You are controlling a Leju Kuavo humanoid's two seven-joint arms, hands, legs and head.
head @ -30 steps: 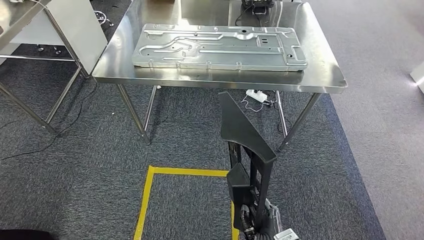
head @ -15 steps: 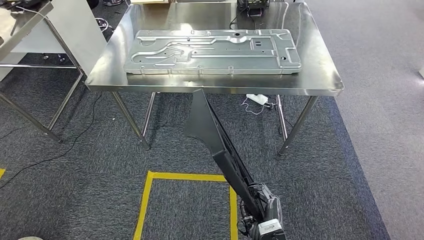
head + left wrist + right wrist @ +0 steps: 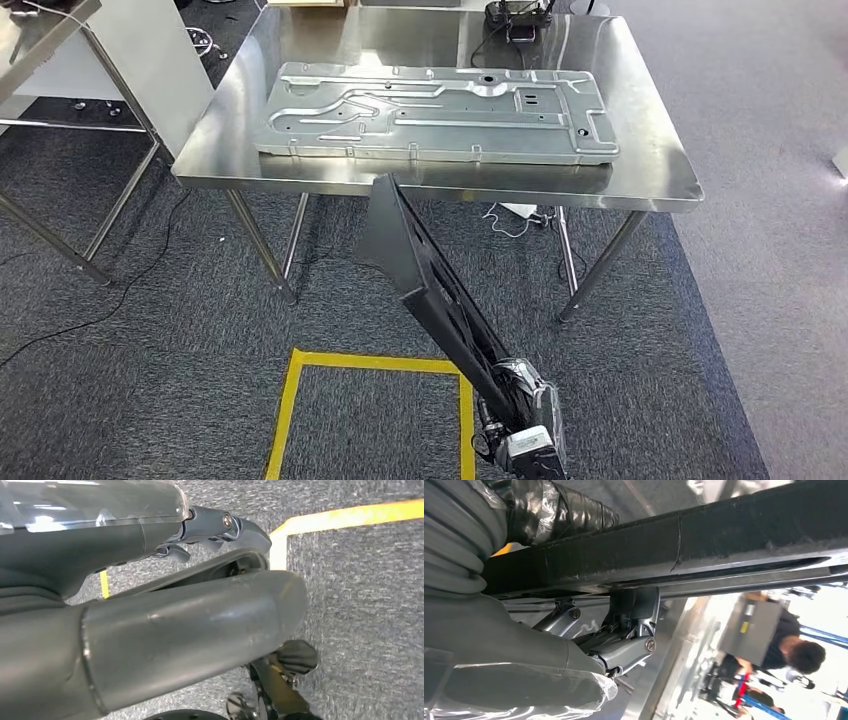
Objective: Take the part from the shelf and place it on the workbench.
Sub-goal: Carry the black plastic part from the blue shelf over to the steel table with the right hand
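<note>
Head view showed the right hand [image 3: 517, 415] gripping a long black part [image 3: 425, 280], tilted toward the workbench [image 3: 650, 165] ahead; lifting its far end above the edge seemed wise.

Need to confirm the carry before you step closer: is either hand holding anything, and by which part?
The right hand grips the long black part at its lower end, the rest slanting up toward the workbench. The left hand holds nothing.
</note>
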